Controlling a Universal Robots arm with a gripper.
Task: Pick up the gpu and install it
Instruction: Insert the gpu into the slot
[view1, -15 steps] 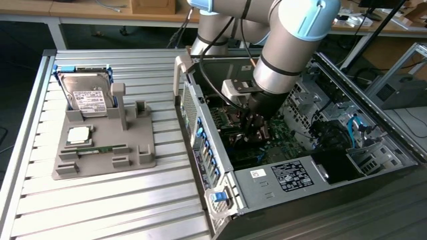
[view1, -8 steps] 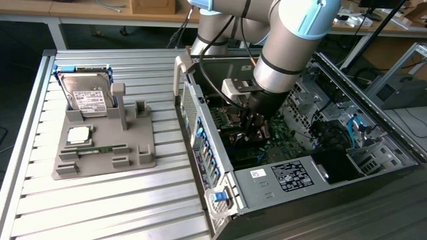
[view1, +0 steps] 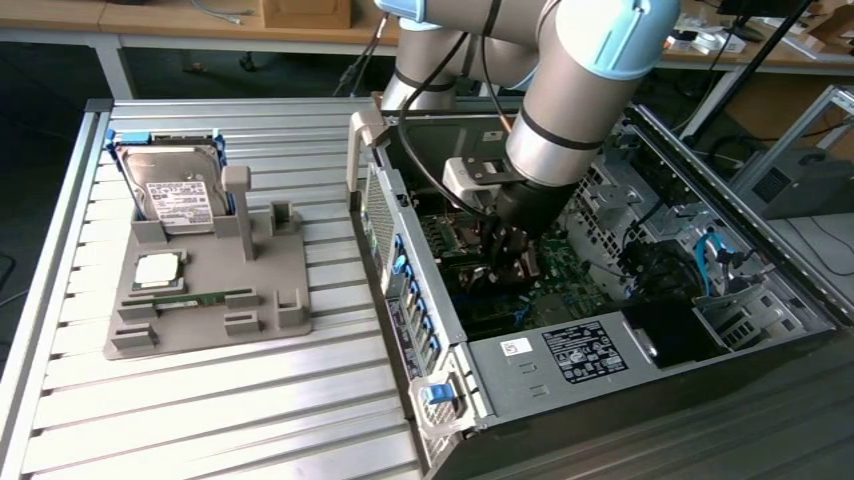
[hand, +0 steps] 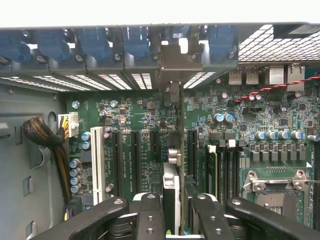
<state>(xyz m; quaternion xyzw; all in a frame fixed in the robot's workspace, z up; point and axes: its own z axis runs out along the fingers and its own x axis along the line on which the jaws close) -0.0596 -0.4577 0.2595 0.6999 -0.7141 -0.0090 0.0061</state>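
My gripper (view1: 511, 262) is down inside the open computer case (view1: 400, 250), over the green motherboard (hand: 145, 125). In the wrist view the gpu (hand: 170, 180) shows edge-on as a thin upright card between my two black fingers (hand: 150, 215), and my gripper (hand: 172, 212) is shut on it. The card hangs in line with the long black expansion slots (hand: 135, 160), between two of them. Its metal bracket (hand: 173, 65) reaches up to the rear slot openings. Whether its lower edge touches a slot I cannot tell.
A grey parts holder (view1: 267, 318) on the slatted table carries a hard drive (view1: 180, 190), a processor (view1: 158, 268) and a memory stick (view1: 200, 298). Inside the case are a sleeved cable bundle (hand: 40, 135), a white slot (hand: 97, 160), a processor socket (hand: 272, 190) and blue slot latches (hand: 95, 45).
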